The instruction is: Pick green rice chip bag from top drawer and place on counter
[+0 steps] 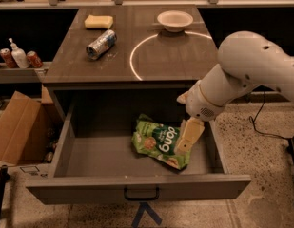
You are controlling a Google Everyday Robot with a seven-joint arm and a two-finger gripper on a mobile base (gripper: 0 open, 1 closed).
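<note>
The green rice chip bag [155, 142] lies crinkled on the floor of the open top drawer [137, 186], right of its middle. My gripper [186, 139] hangs from the white arm inside the drawer, right over the bag's right end. One tan finger [190, 133] shows, pointing down at the bag. The counter [132, 51] with its white arc lies behind the drawer.
On the counter lie a silver can [101, 44] on its side, a yellow sponge [99, 21] and a white bowl [174, 19]. A brown cardboard box [18, 127] stands left of the drawer. Bottles and cans [18, 57] sit on a low shelf at far left.
</note>
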